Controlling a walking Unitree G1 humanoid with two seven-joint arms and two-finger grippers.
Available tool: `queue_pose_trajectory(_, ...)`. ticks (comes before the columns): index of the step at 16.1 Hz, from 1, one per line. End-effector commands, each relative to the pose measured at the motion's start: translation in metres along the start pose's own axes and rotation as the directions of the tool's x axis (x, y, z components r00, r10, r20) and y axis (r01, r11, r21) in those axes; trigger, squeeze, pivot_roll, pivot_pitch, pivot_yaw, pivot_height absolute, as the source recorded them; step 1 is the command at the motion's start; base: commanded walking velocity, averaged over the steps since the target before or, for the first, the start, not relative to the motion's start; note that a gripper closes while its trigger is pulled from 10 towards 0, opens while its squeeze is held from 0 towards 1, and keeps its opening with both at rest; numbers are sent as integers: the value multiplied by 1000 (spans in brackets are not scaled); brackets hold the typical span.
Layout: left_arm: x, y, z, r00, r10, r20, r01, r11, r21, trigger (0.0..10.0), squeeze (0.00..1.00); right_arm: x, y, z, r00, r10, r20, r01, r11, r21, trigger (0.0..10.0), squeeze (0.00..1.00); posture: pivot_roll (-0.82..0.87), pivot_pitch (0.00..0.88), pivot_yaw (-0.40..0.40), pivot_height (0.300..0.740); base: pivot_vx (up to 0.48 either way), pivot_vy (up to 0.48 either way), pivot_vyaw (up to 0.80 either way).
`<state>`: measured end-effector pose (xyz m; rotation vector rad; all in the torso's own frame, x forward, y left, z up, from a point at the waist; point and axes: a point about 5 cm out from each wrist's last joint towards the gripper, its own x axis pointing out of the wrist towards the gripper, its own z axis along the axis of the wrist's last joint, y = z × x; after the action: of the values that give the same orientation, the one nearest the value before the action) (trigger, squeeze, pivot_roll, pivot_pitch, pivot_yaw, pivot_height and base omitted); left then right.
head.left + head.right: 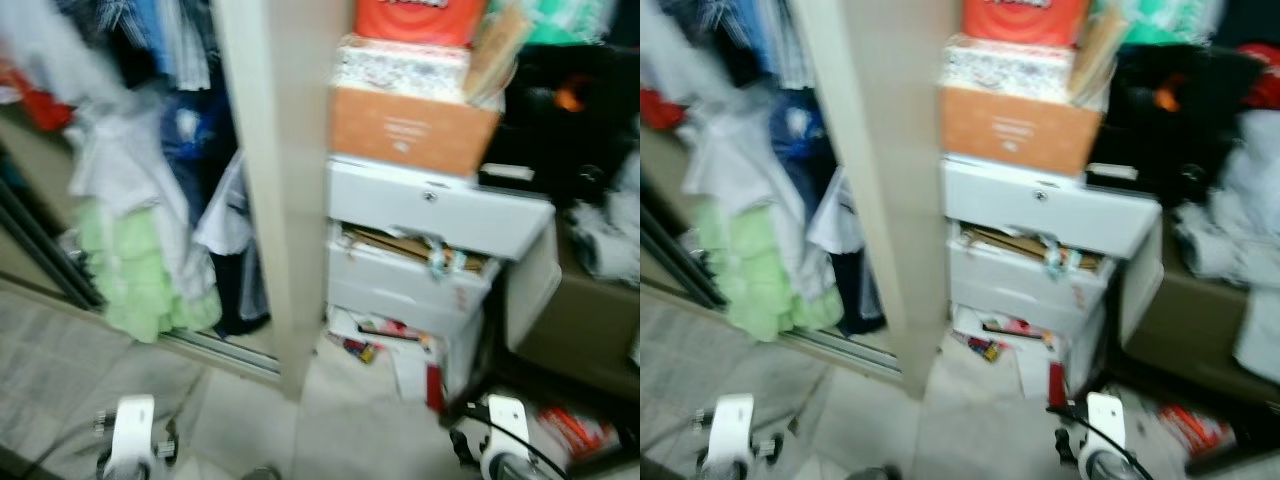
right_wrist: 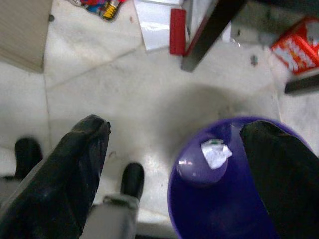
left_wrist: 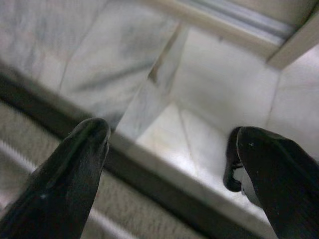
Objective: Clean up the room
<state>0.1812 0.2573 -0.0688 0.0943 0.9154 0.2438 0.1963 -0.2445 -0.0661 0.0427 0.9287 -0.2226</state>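
Both eye views look down at the white drawer unit point(image 1: 430, 260); wrist views face the floor point(image 2: 124, 99) before it, close.

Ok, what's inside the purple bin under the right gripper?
One crumpled white paper scrap lies in the purple bin; the right gripper finger hides the bin's right side.

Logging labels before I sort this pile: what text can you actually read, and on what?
Nothing reads clearly.
Orange box: white print, too blurred.
Red package above it: white lettering, cut off and blurred.
Red packet on the floor: white marks, unreadable.
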Motion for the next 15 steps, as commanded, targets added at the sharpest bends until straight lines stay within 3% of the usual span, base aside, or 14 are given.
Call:
queue_pose_trajectory(1, 1, 3, 6, 1000, 7, 5, -7, 1000, 22, 10000, 0, 0, 1, -3, 1000, -2, -13, 2, 1000, -18, 10000, 0, 19, 81, -12, 740, 0, 0, 788)
queue_pose_trajectory(12, -1, 9, -1, 1000, -25, 13, 24, 997, 70, 10000, 0, 0, 2, -5, 1000, -7, -11, 6, 997, -81, 10000, 0, 14, 91, -9, 740, 0, 0, 645)
queue_pose_trajectory(15, -1, 8, 0, 999, -35, 11, 34, 997, 68, 10000, 0, 0, 4, -4, 1000, 1, -10, -2, 995, -100, 10000, 0, 17, 93, -7, 740, 0, 0, 133)
